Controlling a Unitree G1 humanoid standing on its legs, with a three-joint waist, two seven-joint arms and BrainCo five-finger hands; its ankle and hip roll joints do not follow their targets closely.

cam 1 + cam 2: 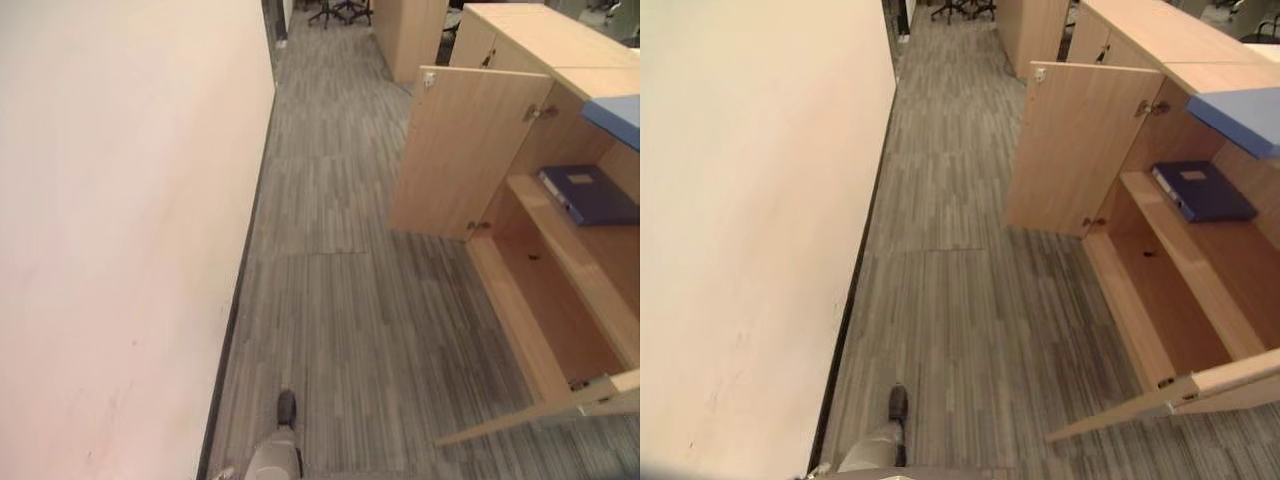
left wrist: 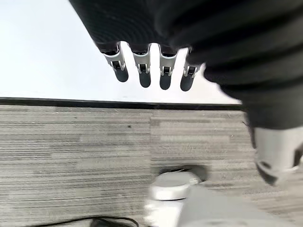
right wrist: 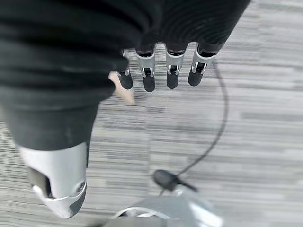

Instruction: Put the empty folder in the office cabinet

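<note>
Grey carpet corridor, folder already lying on the open cabinet shelf, left hand and right hand relaxed, holding nothing, could clip a door turning away.

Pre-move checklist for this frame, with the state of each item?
1. Cabinet doors open: ok; both doors swung out.
2. Folder on a shelf: ok; a dark blue one lies flat there.
3. Left hand free: ok; fingers straight, holding nothing, above the carpet.
4. Right hand free: ok; fingers straight, holding nothing.
5. Folder empty: cannot tell.
6. Light blue thing on the cabinet's top edge: cannot tell what it is.
</note>
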